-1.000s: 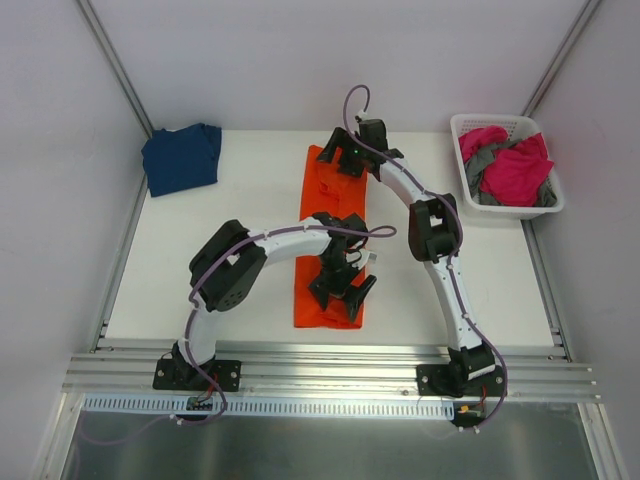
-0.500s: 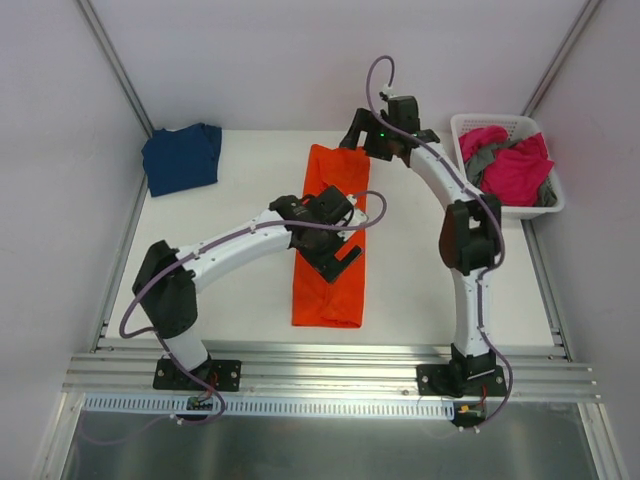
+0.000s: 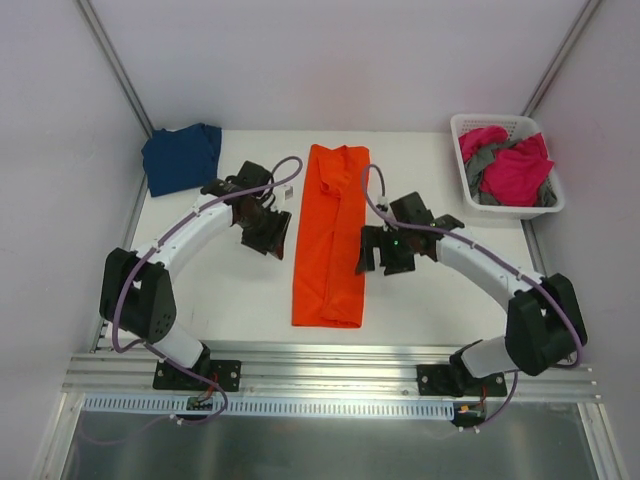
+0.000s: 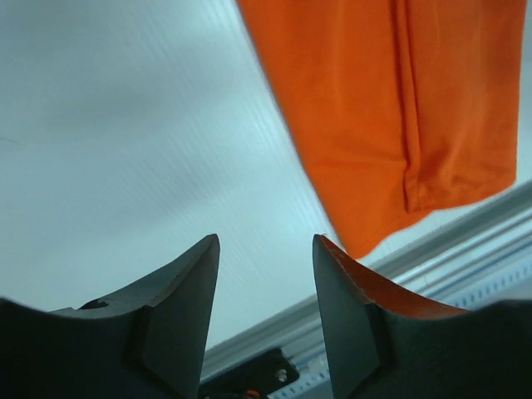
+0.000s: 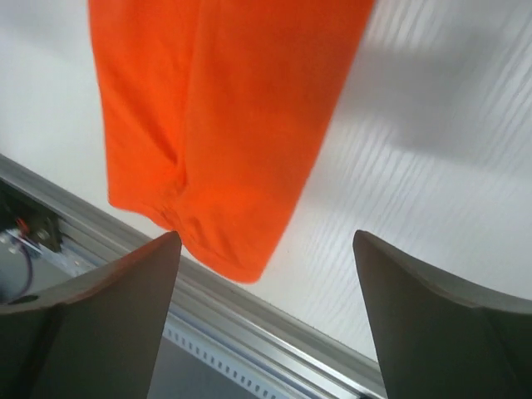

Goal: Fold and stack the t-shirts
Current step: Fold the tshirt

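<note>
Orange shirt [image 3: 330, 235] lies as a long folded strip on bench [image 3: 220, 290] — left gripper [image 4: 264, 249] partly open, seemingly empty; right gripper [image 5: 266, 241] wide, empty.

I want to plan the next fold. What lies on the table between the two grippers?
The orange t-shirt, folded into a long strip, lies between the left gripper and the right gripper, as the top view shows.

Our two arms, elbows out
We hold left gripper [image 3: 268, 230] and right gripper [image 3: 376, 252] with jaws apart, the right wider
</note>
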`<state>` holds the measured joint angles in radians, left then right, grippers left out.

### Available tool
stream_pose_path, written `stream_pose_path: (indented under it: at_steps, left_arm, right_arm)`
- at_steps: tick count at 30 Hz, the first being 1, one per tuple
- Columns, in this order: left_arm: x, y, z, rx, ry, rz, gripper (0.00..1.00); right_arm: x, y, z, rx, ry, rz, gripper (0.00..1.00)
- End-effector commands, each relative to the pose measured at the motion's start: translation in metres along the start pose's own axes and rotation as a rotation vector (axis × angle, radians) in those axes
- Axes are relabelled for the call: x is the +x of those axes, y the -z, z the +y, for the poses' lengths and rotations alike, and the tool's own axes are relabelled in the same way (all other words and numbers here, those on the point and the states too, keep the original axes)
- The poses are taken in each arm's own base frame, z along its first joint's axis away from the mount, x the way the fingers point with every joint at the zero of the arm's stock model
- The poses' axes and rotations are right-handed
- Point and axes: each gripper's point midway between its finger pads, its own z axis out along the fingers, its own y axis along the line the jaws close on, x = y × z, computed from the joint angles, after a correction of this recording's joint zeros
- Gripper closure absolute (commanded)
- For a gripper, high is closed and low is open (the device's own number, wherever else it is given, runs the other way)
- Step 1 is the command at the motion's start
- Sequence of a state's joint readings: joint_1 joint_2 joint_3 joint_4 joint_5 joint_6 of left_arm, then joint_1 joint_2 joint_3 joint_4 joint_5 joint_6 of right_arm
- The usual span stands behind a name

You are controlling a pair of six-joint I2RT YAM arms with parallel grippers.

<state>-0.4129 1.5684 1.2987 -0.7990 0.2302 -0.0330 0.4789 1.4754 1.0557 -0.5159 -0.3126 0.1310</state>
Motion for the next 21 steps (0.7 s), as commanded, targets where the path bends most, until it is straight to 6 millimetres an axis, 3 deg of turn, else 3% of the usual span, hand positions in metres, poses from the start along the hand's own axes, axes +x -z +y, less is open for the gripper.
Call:
stream_pose_path:
  at_steps: [1, 6, 9, 13, 21]
  left_arm:
    - [0.027, 0.001, -0.033, 0.172, 0.047, 0.062, 0.51]
    - [0.064, -0.010, -0.041, 0.235, 0.108, 0.164, 0.54]
    - [0.083, -0.015, -0.042, 0.244, 0.152, 0.215, 0.51]
    - [0.091, -0.021, -0.043, 0.259, 0.183, 0.251, 0.49]
    - [0.093, -0.035, -0.052, 0.317, 0.255, 0.332, 0.50]
  right_arm:
    - [0.038, 0.012, -0.003, 0.018, 0.042, 0.018, 0.11]
    - [0.069, 0.009, -0.020, 0.055, 0.015, 0.064, 0.19]
    - [0.086, 0.005, -0.017, 0.014, -0.025, 0.119, 0.23]
    - [0.096, 0.000, -0.011, -0.025, -0.054, 0.160, 0.30]
    - [0.095, -0.014, 0.010, -0.077, -0.077, 0.228, 0.45]
